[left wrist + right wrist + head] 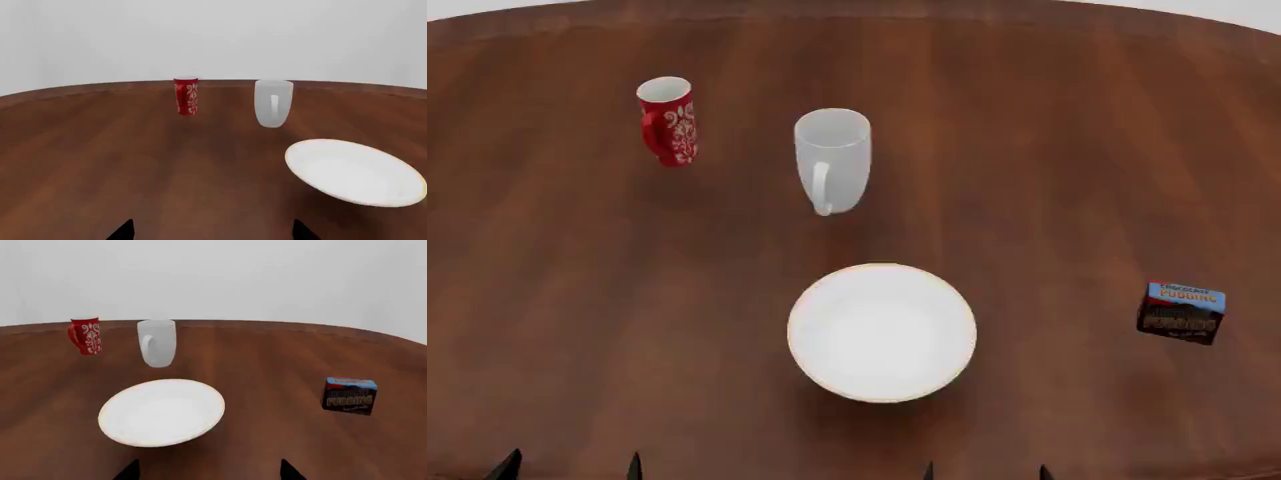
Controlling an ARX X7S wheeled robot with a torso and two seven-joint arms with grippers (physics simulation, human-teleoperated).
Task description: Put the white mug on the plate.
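The white mug stands upright on the brown table, handle toward me; it also shows in the left wrist view and the right wrist view. The plate lies in front of the mug, apart from it, and shows in both wrist views. My left gripper is open and empty at the near edge, left of the plate. My right gripper is open and empty at the near edge, just right of the plate. Only the fingertips show.
A red mug with white floral pattern stands to the left of the white mug. A small dark pudding box lies at the right. The table's far edge curves in front of a pale wall.
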